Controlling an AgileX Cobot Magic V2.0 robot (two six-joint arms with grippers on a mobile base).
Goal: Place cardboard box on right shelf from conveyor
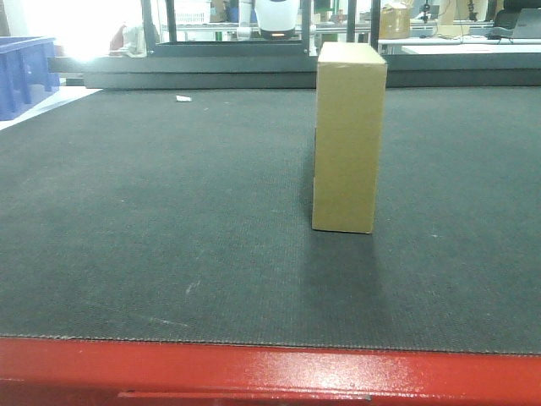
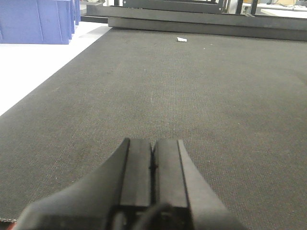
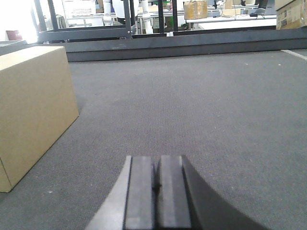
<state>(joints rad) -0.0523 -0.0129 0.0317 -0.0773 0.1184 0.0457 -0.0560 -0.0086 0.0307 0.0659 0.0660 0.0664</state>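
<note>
Tan cardboard box (image 3: 33, 110) stands tall on conveyor (image 3: 201, 105), ahead-left of right gripper (image 3: 156, 162), broad side facing it. Both grippers pinched closed, empty. Left gripper (image 2: 153, 144) sees no box, so right arm likely nearer.

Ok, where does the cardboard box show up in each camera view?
Front view: cardboard box standing right of centre on the conveyor.
Left wrist view: not in it.
Right wrist view: cardboard box at the left edge.
Shared landmark: the dark rail along the conveyor's far end.
</note>
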